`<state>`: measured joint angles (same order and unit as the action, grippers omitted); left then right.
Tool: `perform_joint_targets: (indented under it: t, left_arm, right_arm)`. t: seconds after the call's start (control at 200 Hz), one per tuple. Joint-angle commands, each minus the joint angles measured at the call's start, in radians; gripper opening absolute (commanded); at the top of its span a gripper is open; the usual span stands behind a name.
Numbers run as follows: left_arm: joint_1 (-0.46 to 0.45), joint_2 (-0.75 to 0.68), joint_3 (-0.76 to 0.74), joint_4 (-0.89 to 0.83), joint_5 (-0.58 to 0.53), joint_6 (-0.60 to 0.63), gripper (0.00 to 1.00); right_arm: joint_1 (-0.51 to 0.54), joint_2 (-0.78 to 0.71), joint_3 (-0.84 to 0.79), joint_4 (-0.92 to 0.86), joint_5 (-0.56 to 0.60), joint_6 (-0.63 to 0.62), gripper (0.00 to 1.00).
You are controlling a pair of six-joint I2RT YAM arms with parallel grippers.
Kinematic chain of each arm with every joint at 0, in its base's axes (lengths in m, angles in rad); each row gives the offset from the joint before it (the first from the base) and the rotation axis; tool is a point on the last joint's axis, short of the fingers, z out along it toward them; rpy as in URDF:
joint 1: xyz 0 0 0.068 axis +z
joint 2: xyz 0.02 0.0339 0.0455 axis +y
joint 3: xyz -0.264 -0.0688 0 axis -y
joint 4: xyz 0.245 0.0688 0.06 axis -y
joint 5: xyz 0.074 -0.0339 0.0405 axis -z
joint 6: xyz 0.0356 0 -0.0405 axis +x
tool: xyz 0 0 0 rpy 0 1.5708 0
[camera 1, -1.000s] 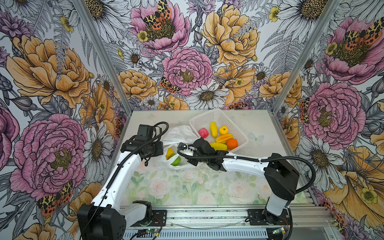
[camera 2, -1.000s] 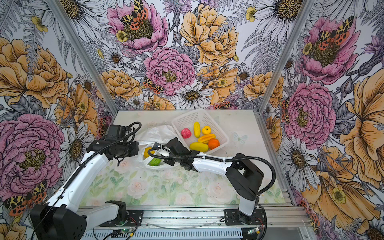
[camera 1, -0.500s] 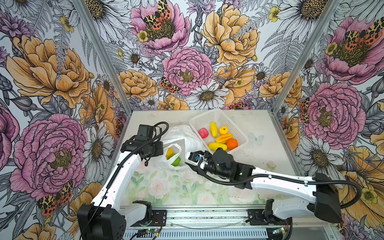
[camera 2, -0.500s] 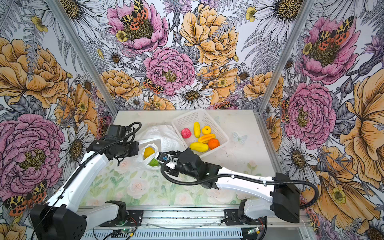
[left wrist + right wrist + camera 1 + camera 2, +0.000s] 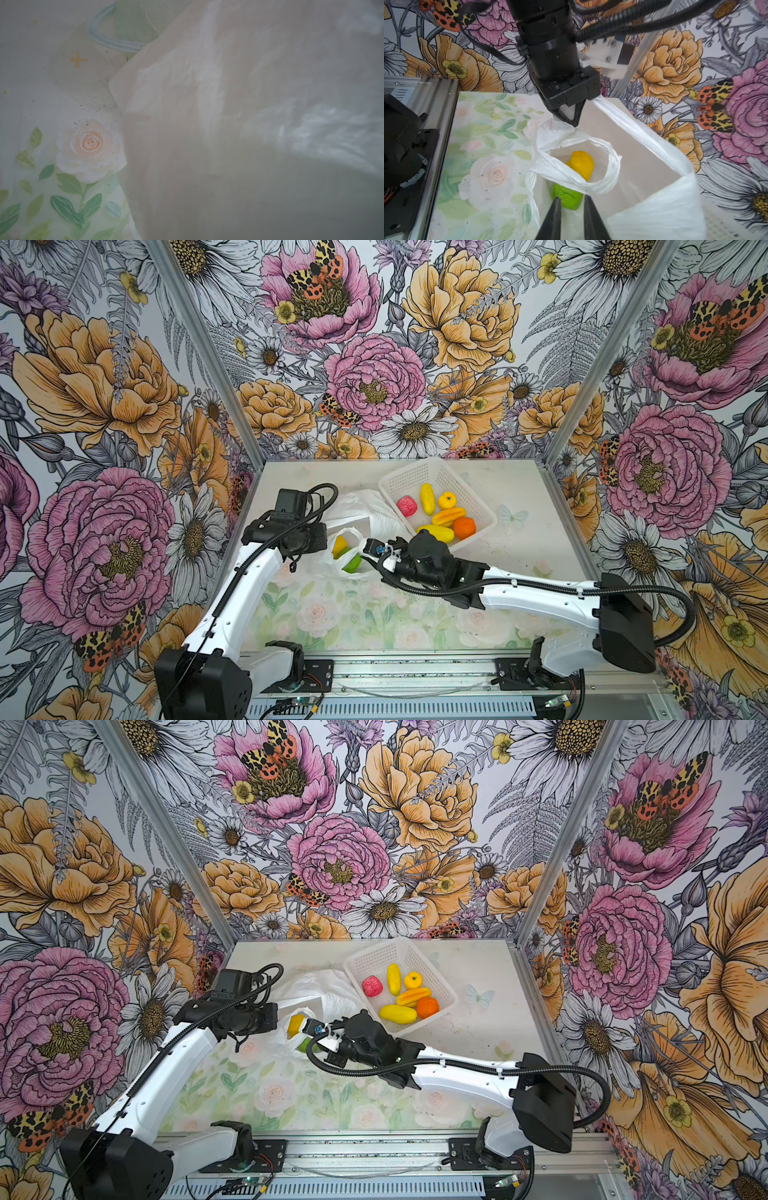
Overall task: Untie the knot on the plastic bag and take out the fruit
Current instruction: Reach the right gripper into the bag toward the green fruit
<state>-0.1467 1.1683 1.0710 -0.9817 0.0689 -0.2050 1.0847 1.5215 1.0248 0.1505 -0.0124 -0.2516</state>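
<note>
The plastic bag [image 5: 374,510] lies slumped left of the basket, its mouth held up. My left gripper [image 5: 329,531] is shut on the bag's edge, with white plastic pinched in its tips [image 5: 569,117]. Bag film [image 5: 228,104] fills the left wrist view. Inside the bag lie a yellow fruit [image 5: 581,164] and a green fruit [image 5: 566,195]. A loose handle loop [image 5: 591,182] crosses the mouth; the knot is not visible. My right gripper [image 5: 571,199] stands open by a narrow gap at the mouth, its tips well above the green fruit, holding nothing.
The white lattice basket [image 5: 415,472] stands at the back right of the bag with several fruits in it: a pink one [image 5: 406,506], yellow ones and an orange one [image 5: 464,527]. Floral walls enclose the table on three sides. The metal rail [image 5: 415,668] runs along the front.
My right arm has risen at the bag's mouth, and its jaws have narrowed. The left arm and the bag edge it holds have stayed put.
</note>
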Motion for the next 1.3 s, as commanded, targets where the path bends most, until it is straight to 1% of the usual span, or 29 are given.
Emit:
perform_joint_targets:
  t: [0.0, 0.135, 0.205, 0.36, 0.44, 0.63, 0.671, 0.711, 0.751, 0.776, 0.836, 0.881, 0.926, 0.991, 1.036, 1.176, 1.296]
  left_arm:
    - [-0.007, -0.007, -0.012, 0.023, 0.009, 0.013, 0.0]
    - [-0.008, -0.006, -0.013, 0.023, 0.009, 0.014, 0.0]
    - [-0.009, -0.005, -0.013, 0.023, 0.009, 0.013, 0.0]
    - [-0.008, -0.006, -0.013, 0.023, 0.005, 0.013, 0.0]
    - [-0.008, -0.007, -0.013, 0.023, 0.005, 0.013, 0.0]
    - [-0.01, -0.005, -0.013, 0.023, 0.007, 0.013, 0.0]
    - [-0.01, -0.005, -0.013, 0.024, 0.007, 0.013, 0.0]
    - [-0.008, -0.005, -0.014, 0.023, 0.007, 0.012, 0.0]
    - [-0.008, -0.005, -0.013, 0.023, 0.007, 0.012, 0.0]
    - [-0.008, -0.005, -0.013, 0.024, 0.008, 0.012, 0.0]
    - [-0.008, -0.004, -0.013, 0.023, 0.007, 0.013, 0.0]
    - [-0.008, -0.005, -0.013, 0.024, 0.006, 0.013, 0.0]
    - [-0.009, -0.004, -0.013, 0.023, 0.007, 0.013, 0.0]
    - [-0.01, -0.004, -0.013, 0.023, 0.008, 0.012, 0.0]
    - [-0.009, -0.002, -0.013, 0.023, 0.007, 0.012, 0.0]
    - [-0.008, -0.003, -0.013, 0.023, 0.005, 0.013, 0.0]
    - [-0.008, -0.004, -0.013, 0.023, 0.006, 0.013, 0.0]
  right_arm:
    - [-0.033, 0.067, 0.052, -0.052, -0.019, 0.0, 0.19]
    - [-0.109, 0.125, 0.053, -0.052, -0.13, 0.0, 0.19]
    - [-0.137, 0.161, 0.062, -0.052, -0.134, 0.006, 0.2]
    - [-0.174, 0.207, 0.062, -0.056, -0.149, -0.009, 0.38]
    - [-0.177, 0.237, 0.082, -0.062, -0.191, -0.001, 0.42]
    - [-0.161, 0.387, 0.237, -0.114, -0.349, 0.059, 0.45]
    - [-0.148, 0.421, 0.276, -0.14, -0.362, 0.058, 0.46]
    - [-0.13, 0.447, 0.302, -0.155, -0.36, 0.054, 0.49]
    - [-0.111, 0.465, 0.315, -0.155, -0.344, 0.047, 0.54]
    - [-0.096, 0.481, 0.325, -0.151, -0.322, 0.045, 0.58]
    - [-0.07, 0.508, 0.349, -0.143, -0.266, 0.047, 0.68]
    - [-0.06, 0.532, 0.37, -0.138, -0.203, 0.06, 0.75]
    - [-0.051, 0.559, 0.401, -0.129, -0.113, 0.089, 0.81]
    - [-0.035, 0.608, 0.459, -0.129, 0.049, 0.149, 0.87]
    - [-0.023, 0.642, 0.501, -0.139, 0.11, 0.18, 0.89]
    - [0.014, 0.727, 0.602, -0.173, 0.238, 0.236, 0.92]
    - [0.007, 0.718, 0.595, -0.175, 0.311, 0.264, 0.91]
